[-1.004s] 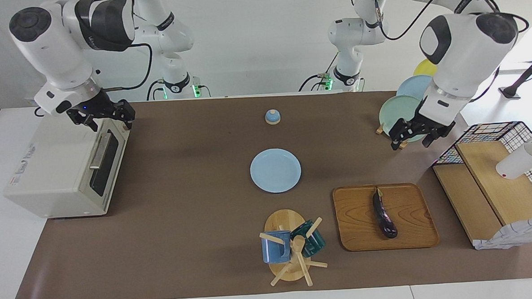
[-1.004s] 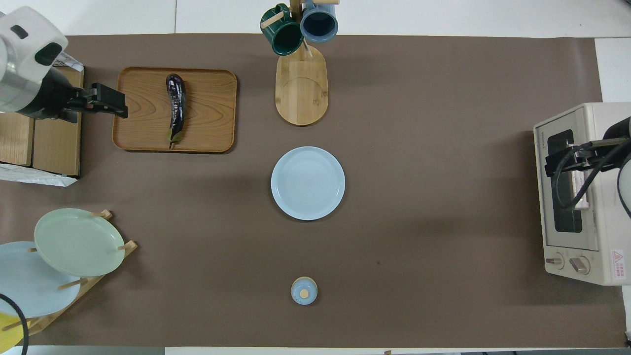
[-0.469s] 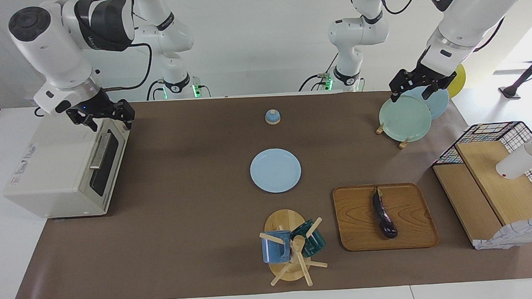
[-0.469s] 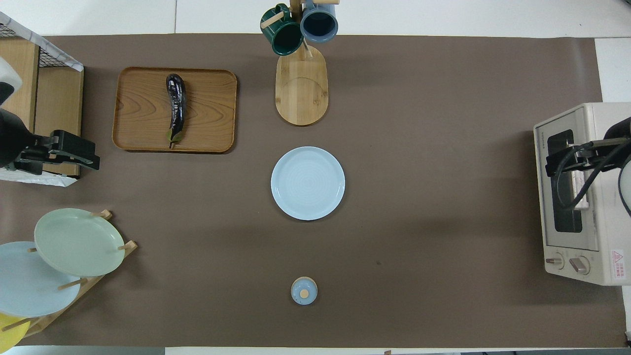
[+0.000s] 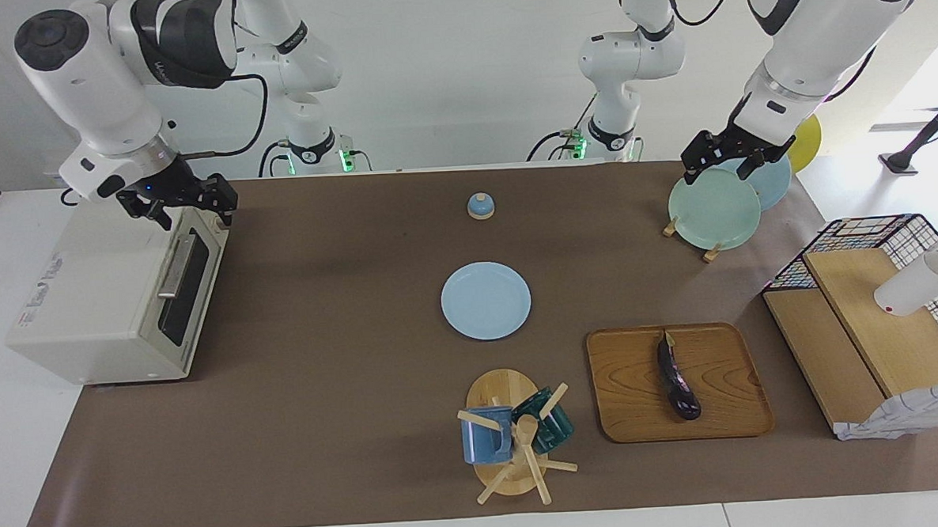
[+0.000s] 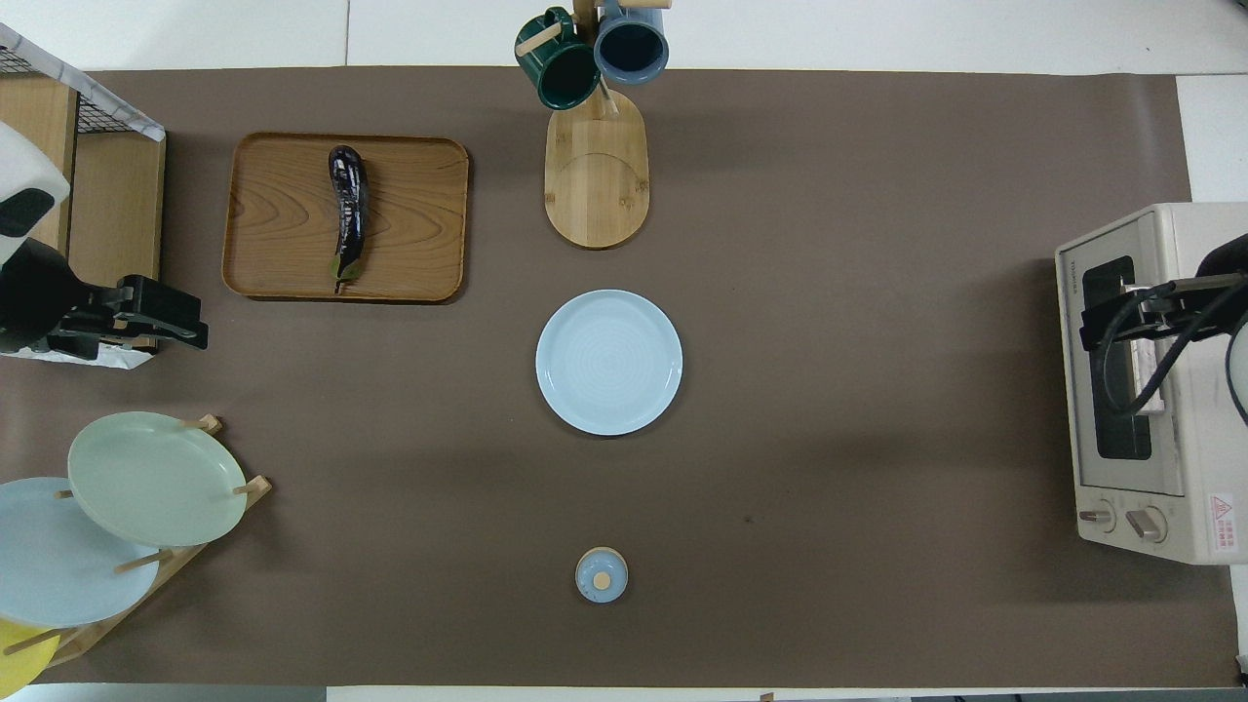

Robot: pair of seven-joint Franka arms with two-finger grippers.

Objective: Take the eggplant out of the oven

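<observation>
The dark purple eggplant [image 5: 677, 375] lies on a wooden tray [image 5: 625, 383] toward the left arm's end of the table, farther from the robots than the blue plate; it also shows in the overhead view [image 6: 348, 210]. The cream-white oven [image 5: 98, 295] stands at the right arm's end, its dark glass door shut; it also shows in the overhead view [image 6: 1185, 390]. My right gripper [image 5: 193, 208] is open and empty over the oven's top front edge, by the door handle. My left gripper [image 5: 720, 167] is open, empty, raised between the plate rack and the wooden tray.
A blue plate [image 5: 486, 300] lies mid-table. A mug tree [image 5: 508, 432] with two mugs stands beside the tray. A small blue knobbed lid [image 5: 480, 206] sits near the robots. A plate rack [image 5: 711, 197] and a wire basket with wooden shelves [image 5: 867, 309] are at the left arm's end.
My left gripper has risen a little and moved from beside the wire basket toward the plate rack. The eggplant, the oven and the right arm have not moved.
</observation>
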